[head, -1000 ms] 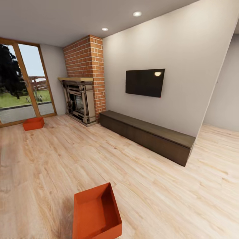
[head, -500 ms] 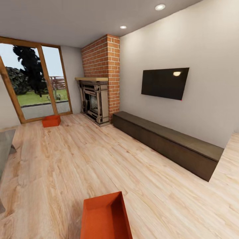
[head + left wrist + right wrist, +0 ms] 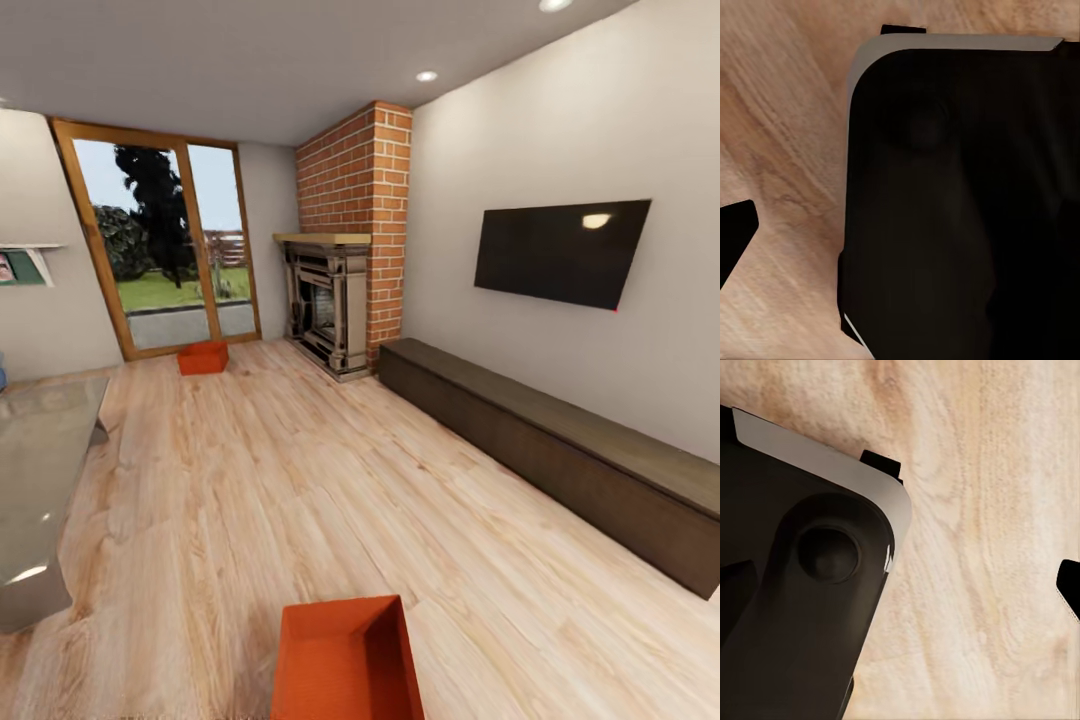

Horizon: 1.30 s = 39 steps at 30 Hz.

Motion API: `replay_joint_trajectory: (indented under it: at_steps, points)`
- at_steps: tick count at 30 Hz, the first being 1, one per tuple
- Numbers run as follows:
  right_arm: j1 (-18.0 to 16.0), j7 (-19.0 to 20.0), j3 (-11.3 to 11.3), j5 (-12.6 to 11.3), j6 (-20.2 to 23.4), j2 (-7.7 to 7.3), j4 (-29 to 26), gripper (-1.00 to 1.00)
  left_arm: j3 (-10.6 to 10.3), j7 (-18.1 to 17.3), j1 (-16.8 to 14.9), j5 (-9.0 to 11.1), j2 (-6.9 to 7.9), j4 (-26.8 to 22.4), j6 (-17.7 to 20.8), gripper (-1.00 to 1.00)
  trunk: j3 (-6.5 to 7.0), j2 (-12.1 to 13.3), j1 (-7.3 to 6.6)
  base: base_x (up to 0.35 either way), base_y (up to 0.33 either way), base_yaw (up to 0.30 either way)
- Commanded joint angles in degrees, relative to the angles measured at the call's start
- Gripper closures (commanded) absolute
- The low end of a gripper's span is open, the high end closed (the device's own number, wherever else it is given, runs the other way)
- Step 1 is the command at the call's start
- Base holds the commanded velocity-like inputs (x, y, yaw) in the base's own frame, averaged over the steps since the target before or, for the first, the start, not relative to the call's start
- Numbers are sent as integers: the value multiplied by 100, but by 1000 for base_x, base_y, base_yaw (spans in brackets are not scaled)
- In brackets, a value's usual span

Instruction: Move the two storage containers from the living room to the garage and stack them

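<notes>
A large black body with a rounded corner (image 3: 960,210) takes up most of the left wrist view, edged along two sides by a thin pale grey rim (image 3: 945,42). Behind it lies light wood plank flooring (image 3: 780,112), its grain running in wavy lines. A small black tab (image 3: 903,30) juts past the rim, and a separate black piece (image 3: 733,236) pokes in at the picture's edge.

light wood plank floor (image 3: 250,480), brick fireplace (image 3: 350,250), wall television (image 3: 560,252) above a dark low cabinet (image 3: 560,450), glass doors (image 3: 170,250).
</notes>
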Motion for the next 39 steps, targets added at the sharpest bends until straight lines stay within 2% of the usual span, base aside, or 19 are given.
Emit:
replay_joint_trajectory:
  at_steps: [1,22,31,39]
  points:
    - [-6,18,50,-59,-35,2,18,-100,34,3,-1,13,-2,-1,-6,-100,-5,-3,0,1,0,270]
    - [-6,18,48,-58,-35,1,18,-100,34,-5,-1,161,1,-1,-6,-100,-5,-3,0,0,0,255]
    - [-6,18,46,-59,-35,0,17,-100,34,-5,-1,160,2,-1,-6,-100,-5,-3,0,0,0,-10]
    - [-6,18,46,-59,-35,2,19,-100,34,-5,-1,162,-2,-1,-6,-100,-5,-3,0,0,0,-227]
